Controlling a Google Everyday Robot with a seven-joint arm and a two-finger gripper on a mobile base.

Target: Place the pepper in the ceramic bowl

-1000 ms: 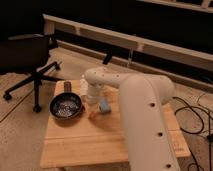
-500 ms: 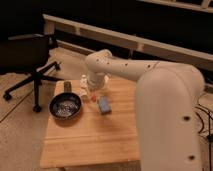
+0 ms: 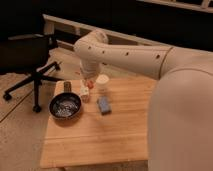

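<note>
The pepper (image 3: 89, 84), small and orange-red, sits at the tip of my gripper (image 3: 86, 91), which is shut on it and holds it well above the wooden table (image 3: 100, 135). The gripper hangs from the big white arm that comes in from the right. The ceramic bowl (image 3: 65, 106), black with a speckled glossy inside, stands on the table's left part, a short way left and in front of the gripper. The gripper and pepper are beside the bowl's right rim, not over it.
A white cup (image 3: 102, 81) stands just right of the gripper. A blue-grey block (image 3: 104, 105) lies in front of the cup. A small dark thing (image 3: 67, 86) stands behind the bowl. A black office chair (image 3: 30, 60) is on the floor at the left.
The arm has swung up. The pepper has risen from the table near the blue-grey block, up with the gripper. Bowl, cup and block have not moved.
</note>
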